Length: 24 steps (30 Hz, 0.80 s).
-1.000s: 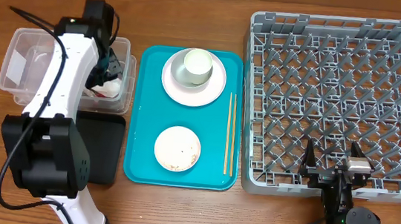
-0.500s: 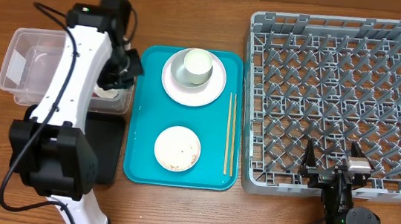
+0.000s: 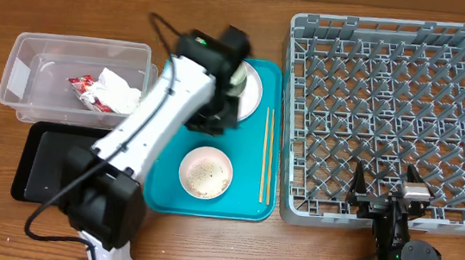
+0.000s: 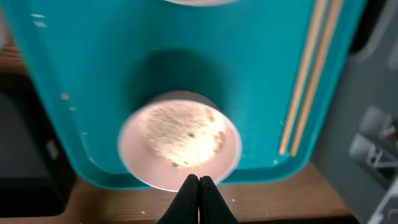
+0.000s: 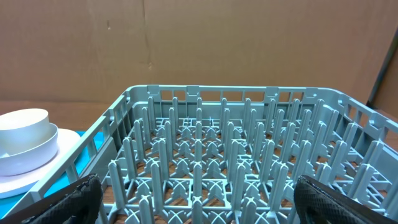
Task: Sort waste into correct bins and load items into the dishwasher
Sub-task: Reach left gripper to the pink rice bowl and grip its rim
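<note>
- My left end effector (image 4: 198, 186) has its two fingers pressed tight together, with nothing between them.
- It hangs over the near part of the teal tray (image 3: 162, 183).
- Just under it is a small white bowl (image 4: 179, 138) with rice bits (image 4: 186, 130) inside.
- The bowl sits on the near half of the teal tray.
- The chopsticks (image 3: 267, 155) lie side by side along the right edge of that tray.
- The plate (image 3: 251, 97) is at the far end of the tray, and the cup (image 5: 23, 124) stands on it. My left arm hides part of both from above.
- The clear tub (image 3: 23, 65) is far left on the surface (image 3: 203, 248). The red wrapper (image 3: 85, 89) and the white tissue (image 3: 119, 92) lie inside it, touching.
- The black tray (image 3: 47, 162) sits just near of the tub.
- My right end effector (image 3: 384, 182) has its fingers wide apart and holds nothing.
- It is at the near edge of the grey dish rack (image 3: 391, 103), which is on the right.
</note>
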Motion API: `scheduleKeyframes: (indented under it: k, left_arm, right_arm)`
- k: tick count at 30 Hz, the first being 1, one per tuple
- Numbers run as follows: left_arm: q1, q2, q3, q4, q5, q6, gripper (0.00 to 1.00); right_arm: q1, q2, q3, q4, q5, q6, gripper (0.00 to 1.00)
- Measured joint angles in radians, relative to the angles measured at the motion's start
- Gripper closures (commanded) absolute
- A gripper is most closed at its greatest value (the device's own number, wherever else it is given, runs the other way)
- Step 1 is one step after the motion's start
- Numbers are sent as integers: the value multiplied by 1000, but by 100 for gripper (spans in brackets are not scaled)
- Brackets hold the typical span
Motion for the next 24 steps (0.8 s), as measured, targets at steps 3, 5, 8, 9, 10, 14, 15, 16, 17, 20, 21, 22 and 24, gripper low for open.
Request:
scheduleKeyframes:
  k: [3,5,8,9,10,14,15,16,17,20,21,22,24]
  left_arm:
    - [-92,0,-5,23,1,5,81]
    - [-137,0,-15,40,4,3,81]
    - [-196,0,-48,57,-1,0,85]
    - [-212,0,-62,56,-8,-6,85]
    - [-223,0,-74,55,-14,-11,84]
    - [-237,0,-109,60,-47,-52,84]
    - [-236,0,-119,64,-54,-61,83]
    - [-235,0,-127,67,-59,-69,82]
    - [-236,0,-135,70,-63,-77,80]
    - [-236,0,-154,87,-69,-89,74]
    - [-236,0,-158,98,-71,-93,73]
    - [-236,0,-161,108,-73,-97,73]
    - [-236,0,-176,126,-73,-106,72]
  right_arm:
    - [0,0,0,0,0,0,0]
    - [0,0,0,0,0,0,0]
    - [0,0,0,0,0,0,0]
    - [0,0,0,0,0,0,0]
    - [0,0,0,0,0,0,0]
    - [0,0,0,0,0,0,0]
    - [0,0,0,0,0,0,0]
    - [0,0,0,0,0,0,0]
    - [0,0,0,0,0,0,0]
    - [0,0,0,0,0,0,0]
    - [0,0,0,0,0,0,0]
    - [0,0,0,0,0,0,0]
    - [0,0,0,0,0,0,0]
